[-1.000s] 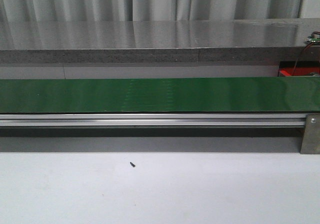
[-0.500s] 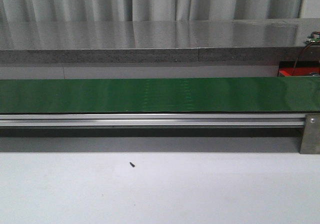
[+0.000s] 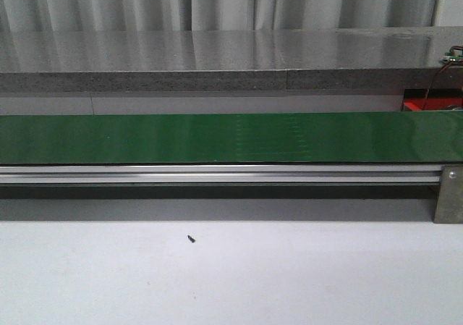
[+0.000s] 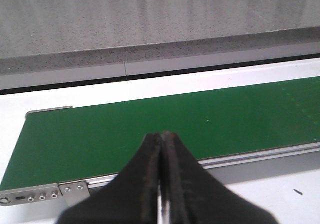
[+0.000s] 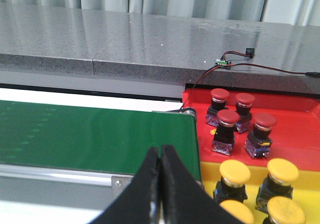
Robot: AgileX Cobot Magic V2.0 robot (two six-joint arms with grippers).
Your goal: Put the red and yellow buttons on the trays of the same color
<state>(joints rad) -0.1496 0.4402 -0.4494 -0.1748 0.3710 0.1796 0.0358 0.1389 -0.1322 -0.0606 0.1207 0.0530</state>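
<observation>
While nothing rides the long green conveyor belt (image 3: 217,138), both end effectors are seen pressed closed and empty: left end effector (image 4: 161,140), right end effector (image 5: 160,154). Four red-capped buttons (image 5: 227,118) already sit on the red tray (image 5: 300,139), yellow-capped buttons (image 5: 235,171) on the yellow tray (image 5: 207,176). Waiting is advised, fingers opened before any reach. White table (image 3: 289,274), grey stone counter (image 3: 217,50) and curtains lie beyond.

Both the left gripper (image 4: 161,184) and right gripper (image 5: 159,184) have matte black, wedge-shaped fingers with scuffed, worn inner edges.
</observation>
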